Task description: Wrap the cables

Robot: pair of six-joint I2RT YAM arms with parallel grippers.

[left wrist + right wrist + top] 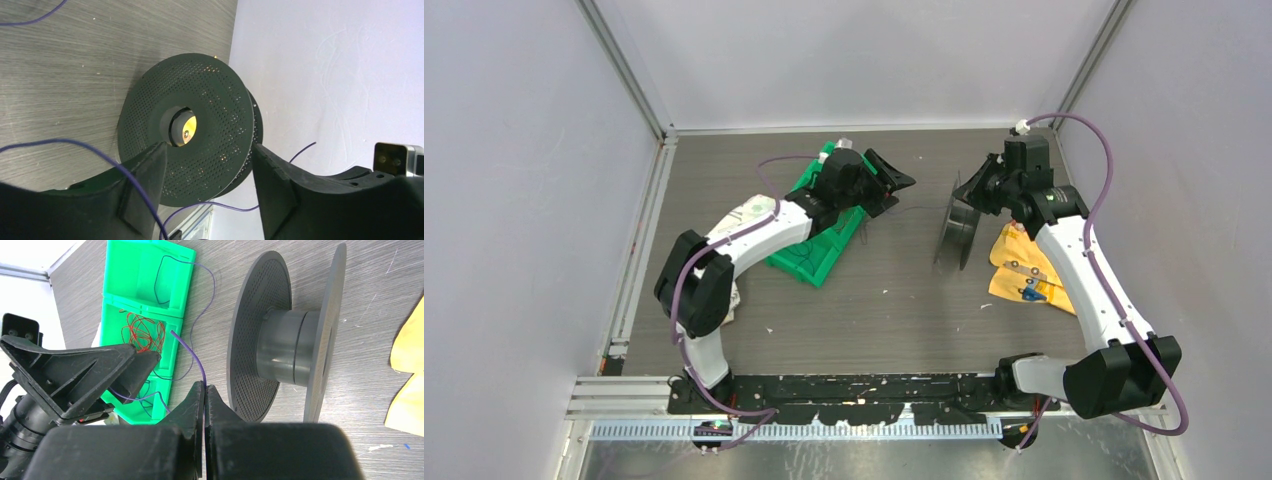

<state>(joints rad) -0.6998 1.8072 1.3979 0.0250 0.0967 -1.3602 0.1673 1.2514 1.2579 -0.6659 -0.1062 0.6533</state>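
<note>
A thin purple cable (194, 358) is pinched in my right gripper (205, 386), which is shut; its free end sticks up past the fingertips. The cable runs on across the gap between the jaws of my left gripper (209, 147), which is open, and it shows there in the left wrist view (225, 202). The black perforated two-flanged spool (285, 340) stands on edge close to my right gripper, and it also shows straight ahead of my left gripper (200, 115). In the top view the left gripper (902, 183) and the right gripper (969, 190) face each other beside the spool (957, 228).
A green compartment tray (145, 305) lies under the left arm and holds a red wire coil (145, 330) and purple wire loops. It also shows in the top view (819, 245). Yellow sheets (1024, 270) lie right of the spool. White walls enclose the table.
</note>
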